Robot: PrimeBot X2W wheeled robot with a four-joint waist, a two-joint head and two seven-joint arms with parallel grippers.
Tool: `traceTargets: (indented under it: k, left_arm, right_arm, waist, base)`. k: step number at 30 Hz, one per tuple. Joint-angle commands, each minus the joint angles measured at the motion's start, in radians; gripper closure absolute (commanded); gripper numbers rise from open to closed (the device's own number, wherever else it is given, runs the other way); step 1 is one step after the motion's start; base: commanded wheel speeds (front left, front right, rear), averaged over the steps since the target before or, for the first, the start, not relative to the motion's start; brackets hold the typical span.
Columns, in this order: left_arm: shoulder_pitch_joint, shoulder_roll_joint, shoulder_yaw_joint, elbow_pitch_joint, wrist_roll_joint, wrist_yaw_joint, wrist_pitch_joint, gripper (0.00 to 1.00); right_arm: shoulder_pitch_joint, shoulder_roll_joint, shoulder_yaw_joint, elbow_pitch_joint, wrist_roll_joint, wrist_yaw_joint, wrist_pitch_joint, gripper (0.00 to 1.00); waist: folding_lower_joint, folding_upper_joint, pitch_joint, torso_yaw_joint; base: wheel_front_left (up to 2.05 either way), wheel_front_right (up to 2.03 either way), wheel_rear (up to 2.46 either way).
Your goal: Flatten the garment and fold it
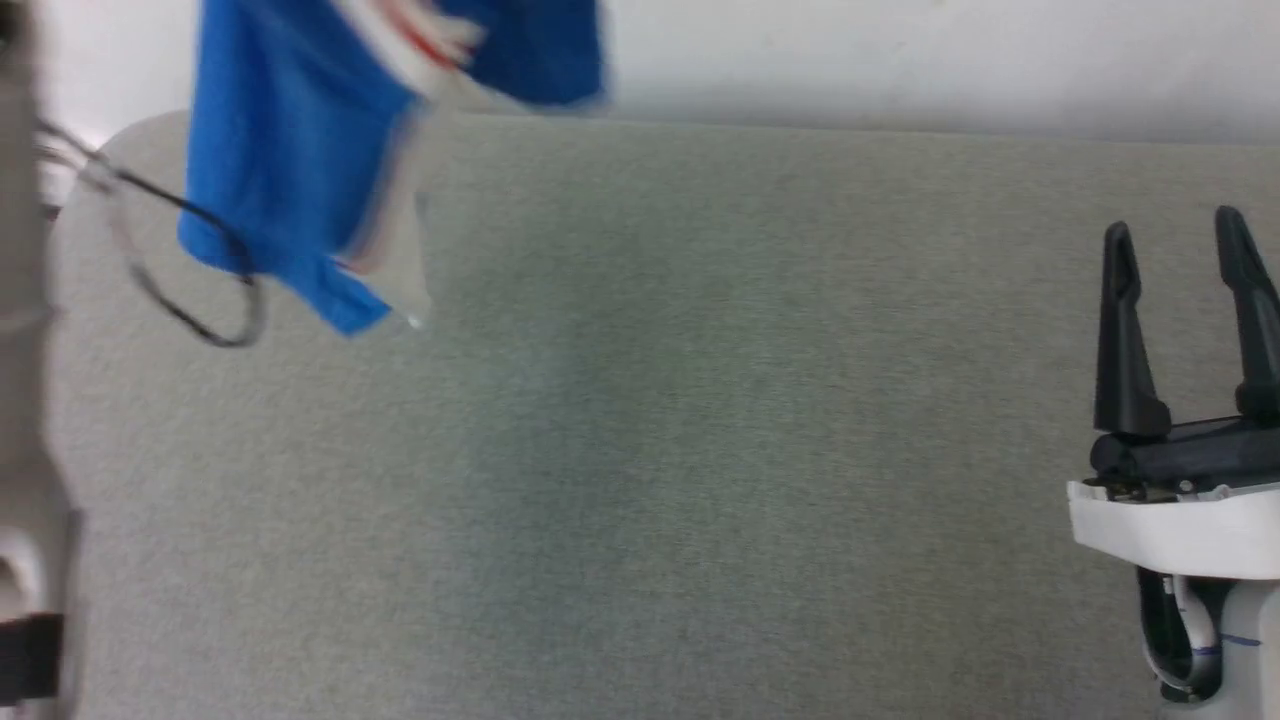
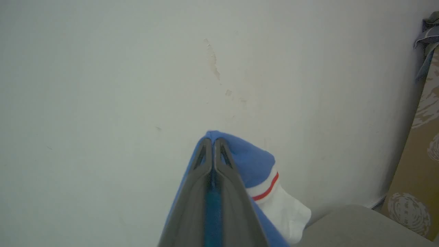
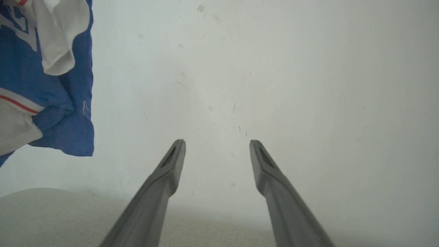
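Garment [image 1: 285, 160] is held bunched, hanging lengthwise above the far-left corner of the worktop [image 1: 700, 450], clamped in the closed left tool [image 2: 213, 141]. The right tool [image 1: 1173, 222] is spread wide and empty, well apart to its right.

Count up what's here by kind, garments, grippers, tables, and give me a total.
Garments: 1, the garment, held up.
Grippers: 2, the left gripper shut on the garment, the right gripper open.
Tables: 1, the grey table.
Total: 4.
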Motion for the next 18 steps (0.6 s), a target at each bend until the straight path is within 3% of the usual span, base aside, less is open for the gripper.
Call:
traceTargets:
  k: [1,9,13,18]
  left_arm:
    - [-0.005,-0.025,-0.022,-0.021,-0.011,-0.004,0.010,1.00]
    - [0.087,-0.143,-0.186,-0.119,-0.028,0.018,0.090,1.00]
    - [0.190,-0.150,-0.295,-0.146,0.019,-0.002,0.084,1.00]
    - [0.375,-0.153,-0.437,-0.099,0.110,-0.017,-0.009,1.00]
  right_arm:
    - [-0.002,0.002,-0.010,-0.005,0.004,-0.002,-0.008,0.00]
    - [-0.004,0.002,-0.079,-0.037,0.025,-0.002,-0.015,0.00]
    - [0.000,0.002,-0.114,-0.058,0.038,-0.002,-0.017,0.00]
    - [0.007,0.002,-0.121,-0.068,0.052,-0.002,-0.019,0.00]
  waist:
    - [0.0001,0.0000,-0.023,-0.053]
    - [0.0001,0.0000,-0.014,-0.150]
    - [0.0001,0.0000,-0.002,-0.189]
    - [0.0001,0.0000,0.010,-0.226]
  base:
    - [0.00,0.00,0.00]
    - [0.00,0.00,0.00]
    - [0.00,0.00,0.00]
    - [0.00,0.00,0.00]
